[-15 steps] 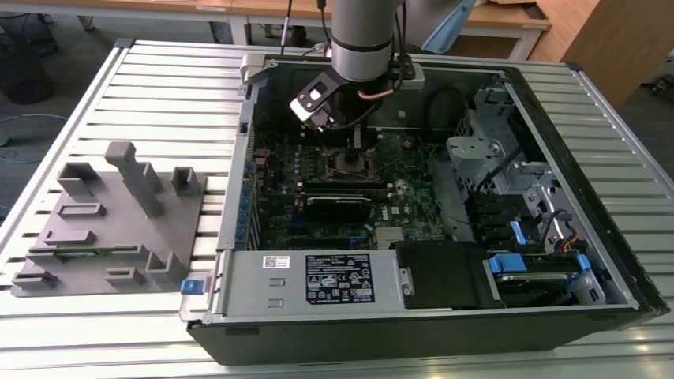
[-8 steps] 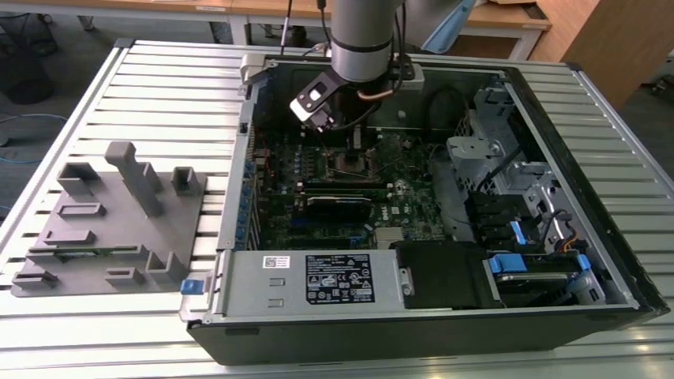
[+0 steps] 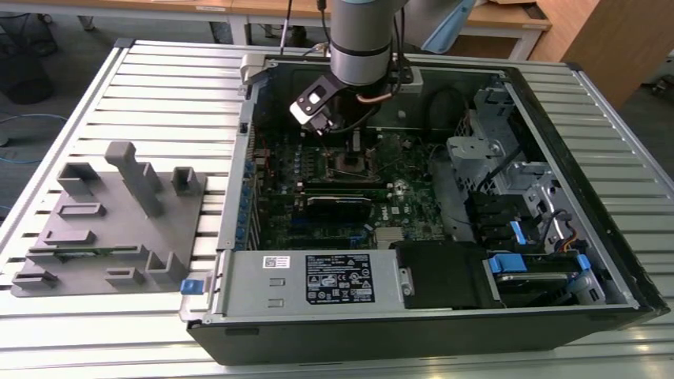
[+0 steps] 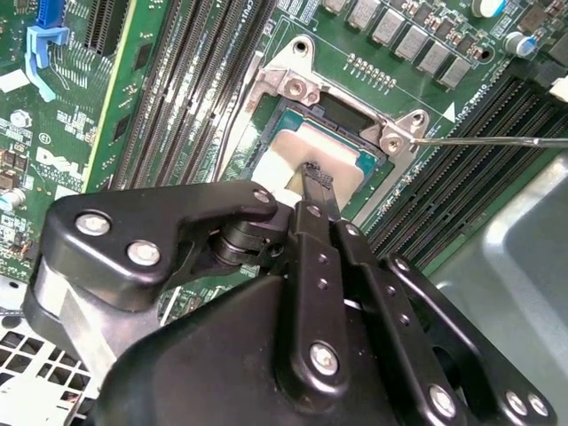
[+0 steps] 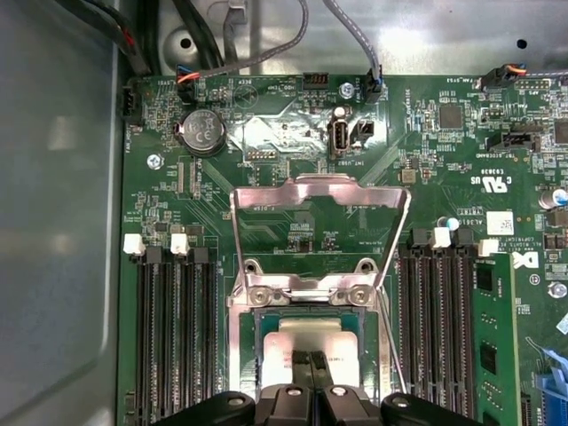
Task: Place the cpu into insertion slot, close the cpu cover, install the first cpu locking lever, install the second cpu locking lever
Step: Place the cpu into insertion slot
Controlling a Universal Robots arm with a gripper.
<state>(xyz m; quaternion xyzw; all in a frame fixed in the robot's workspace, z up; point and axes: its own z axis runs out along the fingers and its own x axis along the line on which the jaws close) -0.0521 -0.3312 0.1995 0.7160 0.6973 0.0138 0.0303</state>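
The cpu (image 5: 288, 342), a flat square chip with a dull silver top, lies flat in the insertion slot (image 3: 348, 164) on the green board. Its top (image 4: 342, 146) reflects light in the second wrist view. My gripper (image 5: 310, 359) hangs straight over it with both thin black fingers pressed together. The fingertips (image 4: 315, 175) sit at the cpu's top; whether they touch it I cannot tell. The cpu cover (image 5: 321, 182), a silvery frame, stands swung up and open behind the slot. A thin wire locking lever (image 4: 484, 139) sticks out sideways from the slot's corner.
Long black memory slots (image 5: 173, 337) flank the socket on both sides. Cables (image 5: 266, 53) run along the case wall. In the exterior view a grey fixture tray (image 3: 110, 229) lies at the left, and a power supply (image 3: 316, 276) and drive cage (image 3: 526, 229) fill the case's front and right.
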